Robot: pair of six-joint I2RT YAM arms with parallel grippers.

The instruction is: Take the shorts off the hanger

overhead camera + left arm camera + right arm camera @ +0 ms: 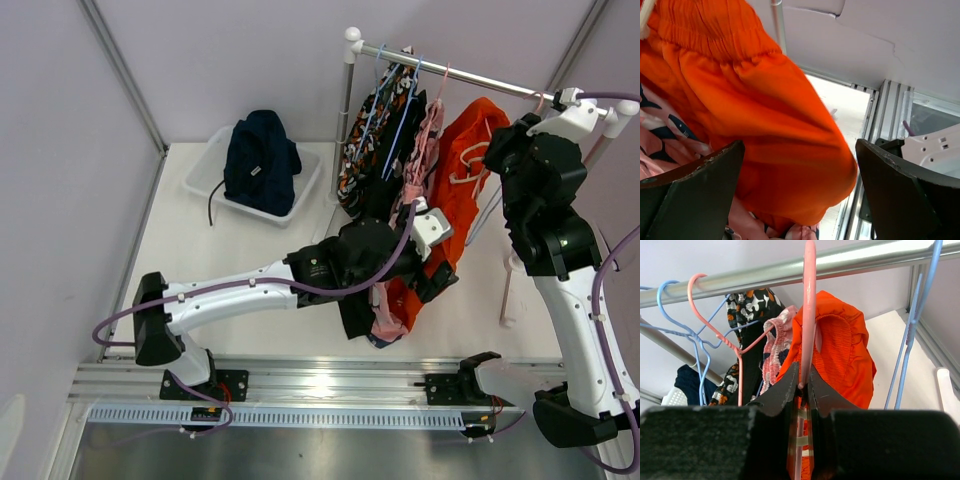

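The bright orange-red shorts (pixel 468 170) hang on a pink hanger (pixel 809 315) from the metal rail (pixel 450 70). My right gripper (pixel 804 385) is shut on that hanger's stem just below the rail; it also shows in the top view (pixel 497 150). My left gripper (pixel 800 185) is open, its fingers (pixel 695 195) on either side of the shorts' lower hem (pixel 775 115), not closed on it. Pink printed shorts (pixel 430 130), black shorts (pixel 400 160) and blotch-pattern shorts (pixel 362 140) hang to the left. The navy shorts (pixel 260 160) lie in a white bin (pixel 205 175).
An empty blue hanger (pixel 910 340) hangs on the rail to the right of the orange-red shorts. A pale hanger-like piece (pixel 508 290) lies on the table at the right. The rail's upright post (pixel 347 110) stands behind the clothes. A metal track (pixel 320 385) runs along the near edge.
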